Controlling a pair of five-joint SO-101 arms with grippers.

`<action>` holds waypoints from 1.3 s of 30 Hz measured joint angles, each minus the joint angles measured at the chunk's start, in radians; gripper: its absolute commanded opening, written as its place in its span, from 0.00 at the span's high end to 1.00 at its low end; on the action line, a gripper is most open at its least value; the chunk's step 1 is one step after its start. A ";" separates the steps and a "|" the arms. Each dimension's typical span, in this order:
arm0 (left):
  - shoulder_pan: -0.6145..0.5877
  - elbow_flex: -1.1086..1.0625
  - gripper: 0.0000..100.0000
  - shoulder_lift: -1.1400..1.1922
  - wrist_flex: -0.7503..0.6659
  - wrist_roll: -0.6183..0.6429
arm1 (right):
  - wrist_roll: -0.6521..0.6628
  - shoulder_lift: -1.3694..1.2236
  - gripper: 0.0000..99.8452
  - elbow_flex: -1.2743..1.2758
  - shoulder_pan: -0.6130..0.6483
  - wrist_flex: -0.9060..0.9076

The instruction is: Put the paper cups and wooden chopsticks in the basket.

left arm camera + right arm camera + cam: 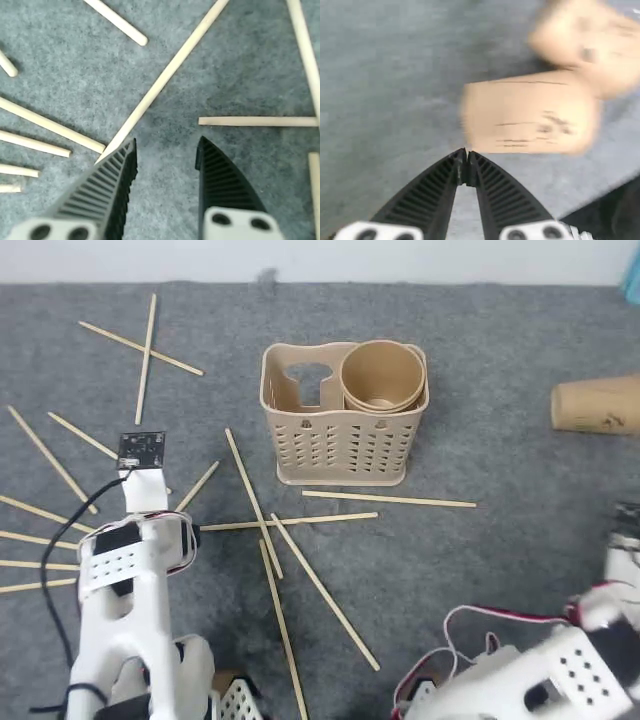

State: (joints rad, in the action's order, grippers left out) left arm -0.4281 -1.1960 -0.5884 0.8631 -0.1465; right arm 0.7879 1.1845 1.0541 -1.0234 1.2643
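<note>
A beige slotted basket [335,445] stands mid-table with stacked paper cups [383,375] in its right compartment. Another paper cup [598,405] lies on its side at the far right. In the right wrist view a lying cup [530,112] is just beyond my shut right gripper [466,156], and a second cup [590,45] lies behind it. Several wooden chopsticks [255,502] are scattered over the grey mat. My left gripper [165,150] hangs open low over the mat. The end of a slanted chopstick [170,75] lies at one fingertip [127,152], and another chopstick [255,121] lies beyond the other.
The left arm [125,580] stands at the front left and the right arm [560,670] at the front right. More chopsticks [145,345] lie crossed at the back left and fanned along the left edge [45,455]. The basket's left compartment [300,390] holds nothing.
</note>
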 measured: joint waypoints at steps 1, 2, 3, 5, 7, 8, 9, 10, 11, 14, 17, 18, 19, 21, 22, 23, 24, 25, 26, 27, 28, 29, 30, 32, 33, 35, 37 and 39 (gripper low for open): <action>0.000 0.000 0.82 0.000 0.000 0.000 | 0.000 0.000 0.88 0.000 -0.038 -0.026; 0.000 0.000 0.82 0.000 0.000 0.000 | 0.000 0.000 0.84 0.000 -0.069 -0.044; 0.000 0.000 0.82 0.000 0.000 0.000 | 0.003 -0.002 0.81 0.000 -0.097 -0.058; 0.000 0.000 0.82 0.000 0.000 0.000 | 0.005 -0.018 0.79 0.000 -0.150 -0.086; 0.000 0.000 0.82 0.000 0.000 0.000 | 0.006 -0.063 0.81 -0.009 -0.196 -0.129; 0.000 0.000 0.82 0.000 0.000 0.000 | 0.005 -0.089 0.82 -0.026 -0.207 -0.150; 0.000 0.000 0.82 0.000 0.000 0.000 | 0.006 -0.124 0.82 -0.046 -0.218 -0.170; 0.000 0.000 0.82 0.000 0.000 0.000 | 0.006 -0.167 0.82 -0.066 -0.230 -0.192; 0.000 0.000 0.82 0.000 0.000 0.000 | 0.006 -0.215 0.82 -0.083 -0.249 -0.218; 0.000 0.000 0.82 0.000 0.000 0.000 | 0.006 -0.399 0.82 -0.173 -0.302 -0.307; 0.000 0.000 0.82 0.000 0.000 0.000 | 0.005 -0.640 0.82 -0.321 -0.341 -0.336; 0.000 0.000 0.82 0.000 0.000 0.000 | -0.009 -0.726 0.82 -0.385 -0.345 -0.336; 0.000 0.000 0.82 0.000 0.000 0.000 | -0.034 -0.815 0.82 -0.450 -0.347 -0.336; 0.000 0.000 0.82 0.000 0.000 0.000 | -0.074 -0.982 0.84 -0.572 -0.348 -0.336; 0.000 0.000 0.82 0.000 0.000 0.000 | -0.083 -1.062 0.87 -0.628 -0.348 -0.336; 0.000 0.000 0.82 0.000 0.000 0.000 | -0.087 -1.140 0.91 -0.674 -0.348 -0.336; 0.000 0.000 0.82 0.000 0.000 0.000 | -0.092 -1.211 0.95 -0.717 -0.347 -0.324; 0.000 0.000 0.82 0.000 0.000 0.000 | -0.095 -1.277 0.99 -0.764 -0.341 -0.308; 0.000 0.000 0.82 0.000 0.000 0.000 | -0.097 -1.329 1.00 -0.810 -0.334 -0.287; 0.000 0.000 0.82 0.000 0.000 0.000 | -0.095 -1.375 0.98 -0.853 -0.324 -0.259; 0.000 0.000 0.82 0.000 0.000 0.000 | -0.097 -1.412 0.97 -0.896 -0.315 -0.224; 0.000 0.000 0.82 0.000 0.000 0.000 | -0.098 -1.445 0.97 -0.937 -0.304 -0.184; 0.000 0.000 0.82 0.000 0.000 0.000 | -0.098 -1.468 0.98 -0.973 -0.293 -0.138; 0.000 0.000 0.82 0.000 0.000 0.000 | -0.098 -1.496 0.99 -1.033 -0.264 -0.041; 0.000 0.000 0.82 0.000 0.000 0.000 | -0.098 -1.502 0.99 -1.057 -0.247 0.006; 0.000 0.000 0.82 0.000 0.000 0.000 | -0.098 -1.507 0.99 -1.102 -0.212 0.112; 0.000 0.000 0.82 0.000 0.000 0.000 | -0.098 -1.507 0.99 -1.151 -0.175 0.207; 0.000 0.000 0.82 0.000 0.000 0.000 | -0.098 -1.507 0.99 -1.203 -0.135 0.293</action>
State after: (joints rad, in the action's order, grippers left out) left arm -0.4281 -1.1960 -0.5884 0.8631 -0.1465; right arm 0.6897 -0.3222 -0.1488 -1.1584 1.5574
